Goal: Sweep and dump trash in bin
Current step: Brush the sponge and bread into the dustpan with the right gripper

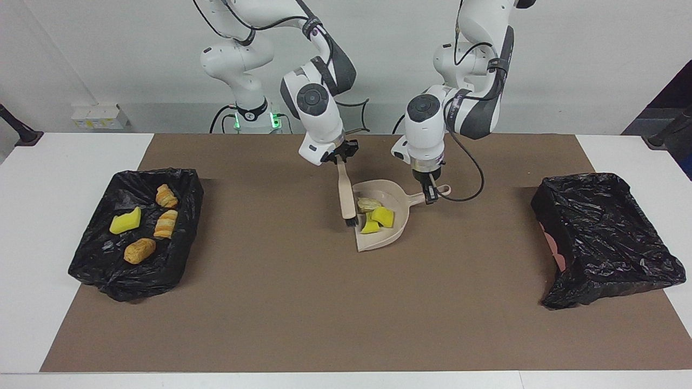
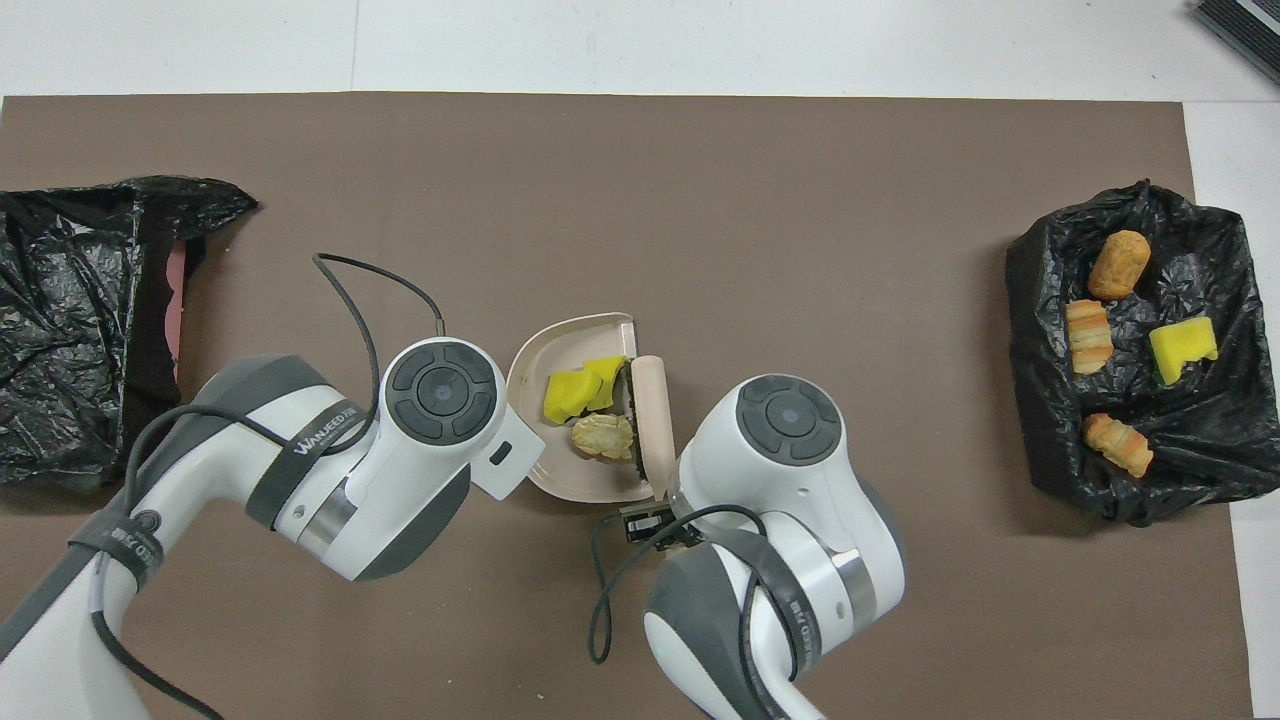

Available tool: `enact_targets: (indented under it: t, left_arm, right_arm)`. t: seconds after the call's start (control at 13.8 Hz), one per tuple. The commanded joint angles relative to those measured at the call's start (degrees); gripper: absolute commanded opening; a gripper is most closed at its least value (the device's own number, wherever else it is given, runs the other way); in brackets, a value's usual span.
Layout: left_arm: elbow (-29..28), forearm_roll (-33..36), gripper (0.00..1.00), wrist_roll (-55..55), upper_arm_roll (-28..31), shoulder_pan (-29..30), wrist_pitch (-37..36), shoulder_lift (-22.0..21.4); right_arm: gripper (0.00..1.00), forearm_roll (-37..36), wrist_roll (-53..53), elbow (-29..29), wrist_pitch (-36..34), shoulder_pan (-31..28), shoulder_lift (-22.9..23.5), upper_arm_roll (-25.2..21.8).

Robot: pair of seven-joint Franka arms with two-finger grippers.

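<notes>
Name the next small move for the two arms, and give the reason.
Probably: the right gripper draws the brush clear, so the left gripper can lift the dustpan. The yellow sponge pieces and the bread-like lump already lie inside it.

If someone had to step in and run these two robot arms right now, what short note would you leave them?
Right end effector: shut on the brush, bristles at the dustpan's mouth.
Left end effector: shut on the dustpan handle, pan on the mat mid-table.
Trash: two yellow sponge pieces and one bread lump lie in the dustpan.
Bag toward the right arm's end holds four more scraps; bag toward the left arm's end shows none.
Done: sweeping. Left: lift the dustpan and dump it in a bag.
</notes>
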Motion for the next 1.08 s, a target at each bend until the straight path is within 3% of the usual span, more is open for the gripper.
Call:
enact_targets:
  t: [0.0,0.43,0.72,1.01]
  left_arm:
    - [-1.48,-0.68,0.0,3.06,1.01,0.01,-0.04,-1.71]
    - [1.06,-6.91,0.0,13.34,5.31,-0.08,-0.48,-1.1]
    - [2.82,-11.05,0.0,23.17,13.12,-0.6,-1.27,-3.81]
    - [4.92,-14.46,0.0,34.59,24.1,-0.69,-3.64,-7.95]
  right_arm:
    - [0.0,-4.75,-0.27,0.17,-2.46,-0.61,-1.82,0.37]
    - [0.0,-8.72,16.14,-4.75,-1.93,8.33,-5.25,0.54]
    - [0.0,-9.78,24.58,-6.5,-1.5,15.8,-4.64,0.63]
    - [0.0,-10.48,31.54,-9.31,7.1,22.05,-1.3,0.72]
